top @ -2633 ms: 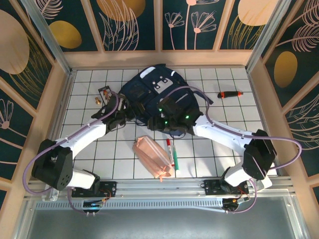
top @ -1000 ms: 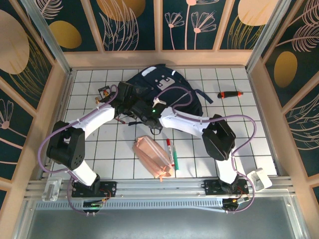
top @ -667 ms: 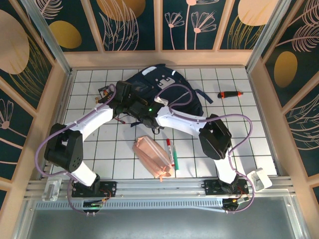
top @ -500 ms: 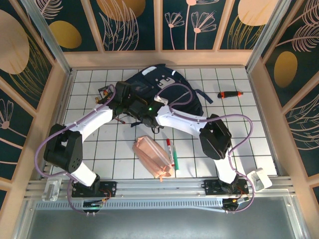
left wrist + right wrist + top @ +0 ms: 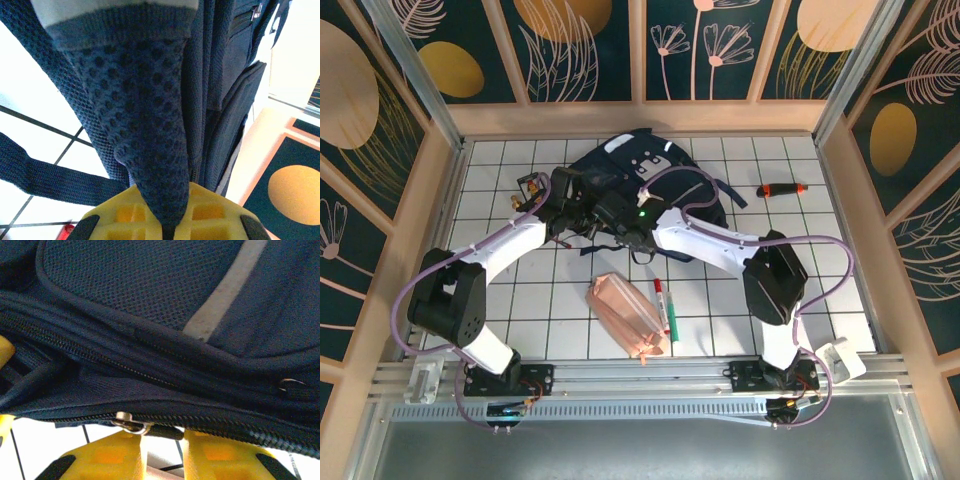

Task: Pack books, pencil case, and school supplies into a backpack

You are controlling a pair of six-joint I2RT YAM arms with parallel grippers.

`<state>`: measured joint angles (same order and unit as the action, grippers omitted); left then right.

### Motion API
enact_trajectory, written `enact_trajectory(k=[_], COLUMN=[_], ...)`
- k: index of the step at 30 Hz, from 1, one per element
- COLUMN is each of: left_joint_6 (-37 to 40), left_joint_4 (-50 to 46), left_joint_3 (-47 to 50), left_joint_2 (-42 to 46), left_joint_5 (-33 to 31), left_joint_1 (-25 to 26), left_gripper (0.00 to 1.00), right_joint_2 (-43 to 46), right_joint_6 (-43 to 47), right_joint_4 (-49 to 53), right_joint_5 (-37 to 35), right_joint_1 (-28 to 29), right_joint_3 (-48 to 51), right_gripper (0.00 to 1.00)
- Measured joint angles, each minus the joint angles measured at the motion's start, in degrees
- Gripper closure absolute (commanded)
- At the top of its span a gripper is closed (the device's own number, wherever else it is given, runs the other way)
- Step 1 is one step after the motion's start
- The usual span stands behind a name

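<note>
Two-handed on the backpack (image 5: 612,170) mid-tabletop: pinching its mesh strap (image 5: 140,125) in tight-shut left jaws; newly swung across, narrowing right jaws to a slit at the zipper pull (image 5: 131,425), hold unconfirmed. Unzipping likely next.

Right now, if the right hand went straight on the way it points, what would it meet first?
The backpack: its zipper, with a metal pull, lies directly before the right hand, apparently very close, though depth is unclear.
</note>
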<state>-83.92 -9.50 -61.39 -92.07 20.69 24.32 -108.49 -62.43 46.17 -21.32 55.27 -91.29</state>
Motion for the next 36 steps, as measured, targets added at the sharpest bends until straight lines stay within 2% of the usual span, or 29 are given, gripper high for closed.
enact_trajectory(k=[2, 5, 9, 13, 18, 20, 27, 31, 32, 36], left_joint_6=[0.0, 0.0, 0.0, 0.0, 0.0, 0.0, 0.0, 0.0, 0.0, 0.0], left_joint_4=[0.1, 0.1, 0.3, 0.3, 0.3, 0.3, 0.3, 0.3, 0.3, 0.3], left_joint_3=[0.0, 0.0, 0.8, 1.2, 1.2, 1.2, 1.3, 1.4, 1.4, 1.6], left_joint_2=[0.0, 0.0, 0.1, 0.1, 0.1, 0.1, 0.1, 0.1, 0.1, 0.1], left_joint_5=[0.0, 0.0, -0.1, -0.1, -0.1, -0.1, -0.1, -0.1, -0.1, -0.1], left_joint_1=[0.0, 0.0, 0.0, -0.1, -0.1, -0.1, -0.1, -0.1, -0.1, -0.1], left_gripper=[1.0, 1.0, 1.0, 1.0, 1.0, 1.0, 1.0, 1.0, 1.0, 1.0], right_joint_2=[0.0, -0.2, -0.3, -0.3, -0.4, -0.8, -6.4, -8.4, -8.9, -9.7], right_joint_6=[0.8, 1.9, 5.1, 9.7, 13.7, 13.9, 8.2, 4.2, 3.1, 0.7], right_joint_4=[0.0, 0.4, 0.3, 0.2, 0.4, 0.7, 4.9, 7.0, 7.4, 8.0], right_joint_5=[0.4, 0.5, 0.9, 1.1, 0.7, 0.1, -3.4, -3.8, -3.8, -3.6], right_joint_1=[-0.1, -0.2, -0.2, -0.2, -0.2, -0.2, 0.1, 0.3, 0.3, 0.3], right_joint_3=[-0.1, -1.0, -3.0, -3.2, -3.2, -3.2, -7.4, -10.3, -10.9, -11.6], right_gripper=[0.78, 0.61, 0.56, 0.63, 0.64, 0.68, 0.71, 0.8, 0.86, 0.91])
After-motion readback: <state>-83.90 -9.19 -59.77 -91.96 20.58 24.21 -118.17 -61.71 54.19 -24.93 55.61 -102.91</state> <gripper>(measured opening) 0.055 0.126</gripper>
